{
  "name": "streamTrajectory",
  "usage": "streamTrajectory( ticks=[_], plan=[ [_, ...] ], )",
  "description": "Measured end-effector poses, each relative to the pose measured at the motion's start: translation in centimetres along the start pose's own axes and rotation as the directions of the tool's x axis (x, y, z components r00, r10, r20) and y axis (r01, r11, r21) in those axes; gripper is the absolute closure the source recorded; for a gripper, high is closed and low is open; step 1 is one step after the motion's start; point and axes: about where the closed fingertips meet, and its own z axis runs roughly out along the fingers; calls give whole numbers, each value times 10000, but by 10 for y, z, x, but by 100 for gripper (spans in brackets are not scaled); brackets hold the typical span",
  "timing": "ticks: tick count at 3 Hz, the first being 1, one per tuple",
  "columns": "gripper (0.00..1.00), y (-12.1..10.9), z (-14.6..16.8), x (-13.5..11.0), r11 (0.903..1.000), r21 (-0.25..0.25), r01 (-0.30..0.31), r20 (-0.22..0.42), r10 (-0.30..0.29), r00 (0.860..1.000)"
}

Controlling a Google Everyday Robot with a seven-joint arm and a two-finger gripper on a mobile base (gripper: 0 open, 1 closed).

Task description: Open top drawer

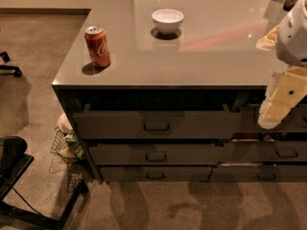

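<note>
While your gripper (280,102) hangs at the right end of the countertop (216,56) — fully open — the top drawer (110,124) lies leftward just beneath the slab, front running left-right, its pull (156,127) slightly lower.

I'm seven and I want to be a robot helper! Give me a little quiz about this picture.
1. True or false: the red can stands upright on the counter.
2. Where is the gripper? A) touching the can; B) at the right, higher than the counter's front edge, away from the pull of the top drawer; C) resting on top of the counter.
3. Fill in: the bowl on the counter is ____ in colour.
Key: 1 true; 2 B; 3 white.
</note>
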Motion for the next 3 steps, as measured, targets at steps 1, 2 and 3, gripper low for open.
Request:
streamTrajectory(
  ticks=[1,2,3],
  plan=[
    [0,0,0,0,10000,1,0,0,0,10000],
    [0,-8,18,1,9997,245,-52,505,39,9987],
    [0,5,64,-2,9997,188,157,1485,-184,9887]
  ],
)
